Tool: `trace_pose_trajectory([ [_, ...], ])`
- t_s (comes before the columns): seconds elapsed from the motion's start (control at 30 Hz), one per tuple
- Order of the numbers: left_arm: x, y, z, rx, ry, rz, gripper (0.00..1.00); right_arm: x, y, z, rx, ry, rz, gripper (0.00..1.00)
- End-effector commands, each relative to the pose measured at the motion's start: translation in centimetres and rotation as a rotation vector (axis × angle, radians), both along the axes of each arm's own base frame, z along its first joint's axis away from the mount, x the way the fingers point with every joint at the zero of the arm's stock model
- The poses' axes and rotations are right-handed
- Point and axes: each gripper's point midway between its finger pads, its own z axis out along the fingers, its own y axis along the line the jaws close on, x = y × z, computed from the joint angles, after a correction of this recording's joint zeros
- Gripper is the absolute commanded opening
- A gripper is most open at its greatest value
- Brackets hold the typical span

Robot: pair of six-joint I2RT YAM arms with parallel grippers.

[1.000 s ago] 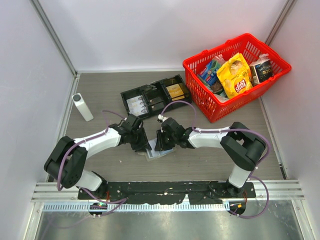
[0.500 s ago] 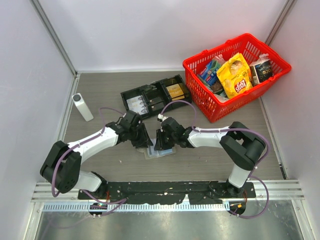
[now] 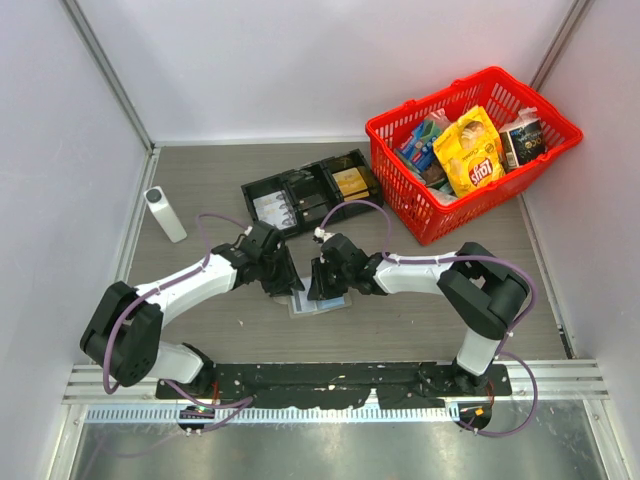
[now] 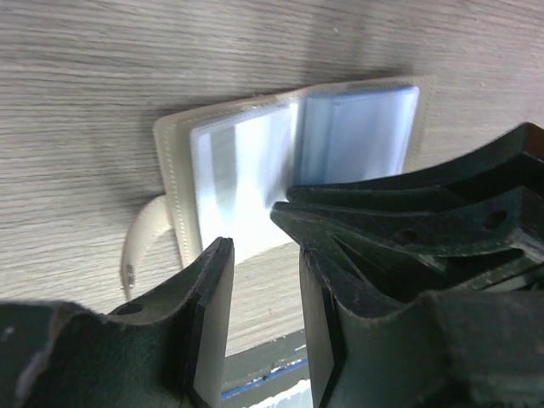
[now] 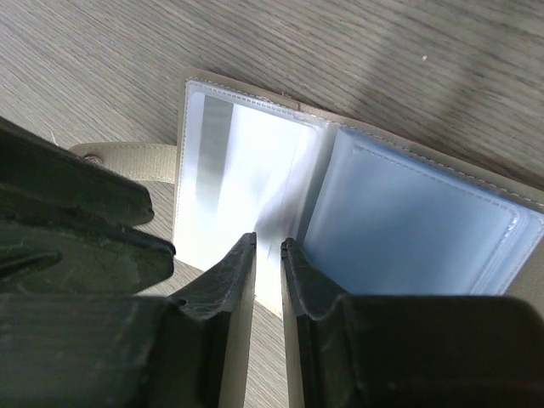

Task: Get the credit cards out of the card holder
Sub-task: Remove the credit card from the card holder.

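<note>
On the counter [image 3: 200,200], working at the card holder [image 5: 408,221], laid open.
Hovering with the left gripper [image 4: 262,255], part open above its edge; probing with the right gripper [image 5: 268,242], nearly pressed together, at the sleeved credit cards [image 5: 229,170]; cannot tell if pinching.

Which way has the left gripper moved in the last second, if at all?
Yes, slightly: the left gripper has edged up.
</note>
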Motion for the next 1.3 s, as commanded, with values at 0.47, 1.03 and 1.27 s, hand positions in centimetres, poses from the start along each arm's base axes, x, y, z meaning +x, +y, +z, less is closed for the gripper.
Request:
trace_pose_trajectory([
  [0.47,1.8,0.6,-1.8,0.090,-0.038,0.007,0.43,0.3,-0.1,-0.3,-0.017,-0.013,-0.007,0.24],
  [1.03,2.4,-1.7,1.2,-0.026,-0.078,-0.040,0.38,0.5,0.2,-0.2,-0.013,-0.018,-0.001,0.24],
  [1.27,2.4,-1.7,2.0,-0.033,-0.090,-0.041,0.33,0.6,0.2,-0.3,-0.014,-0.018,-0.002,0.24],
])
